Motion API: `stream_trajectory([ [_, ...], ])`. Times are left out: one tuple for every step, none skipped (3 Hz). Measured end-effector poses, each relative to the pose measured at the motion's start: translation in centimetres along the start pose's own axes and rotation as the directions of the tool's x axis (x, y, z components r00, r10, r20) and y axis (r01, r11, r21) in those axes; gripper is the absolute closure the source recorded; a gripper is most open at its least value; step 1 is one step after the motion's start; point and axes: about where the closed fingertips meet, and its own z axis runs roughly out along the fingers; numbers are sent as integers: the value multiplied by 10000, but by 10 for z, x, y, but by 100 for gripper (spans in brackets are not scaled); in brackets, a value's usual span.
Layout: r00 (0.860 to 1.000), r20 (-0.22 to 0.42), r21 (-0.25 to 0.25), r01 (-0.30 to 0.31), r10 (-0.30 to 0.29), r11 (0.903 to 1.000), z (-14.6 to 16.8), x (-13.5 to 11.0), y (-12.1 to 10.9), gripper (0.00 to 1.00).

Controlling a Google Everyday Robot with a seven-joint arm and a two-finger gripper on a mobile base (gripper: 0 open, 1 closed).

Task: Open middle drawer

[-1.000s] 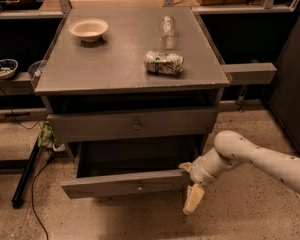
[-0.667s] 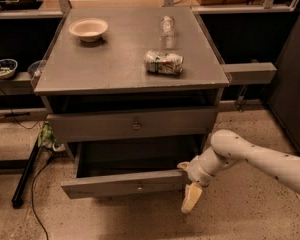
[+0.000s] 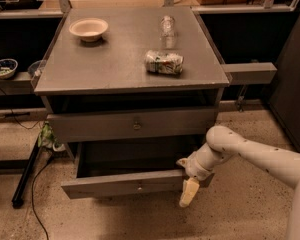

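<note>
The grey wooden cabinet (image 3: 115,79) stands in the middle of the camera view. Its middle drawer (image 3: 122,184) is pulled out toward me, showing a dark interior and a small round knob (image 3: 139,187) on its flat front. The upper drawer (image 3: 135,125) above it is partly open. The lowest drawer is hidden under the pulled-out one. My gripper (image 3: 187,183) is at the right end of the middle drawer's front, on the white arm (image 3: 250,154) that comes in from the right.
On the cabinet top are a white bowl (image 3: 88,29), a lying crushed can (image 3: 163,62) and a clear plastic bottle (image 3: 167,26). A dark pole and cables (image 3: 27,176) lie on the floor at the left. Shelves with bowls (image 3: 4,68) run behind.
My gripper and wrist have shifted slightly left along the drawer's right end. The middle drawer stays pulled out about as far as before.
</note>
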Motion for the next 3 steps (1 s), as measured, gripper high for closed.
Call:
stream_trajectory([
  [9994, -230, -285, -268, 262, 9992, 15, 14, -11, 0],
  [9994, -232, -287, -271, 265, 9992, 15, 15, -11, 0],
  [9994, -232, -287, -271, 265, 9992, 15, 15, -11, 18],
])
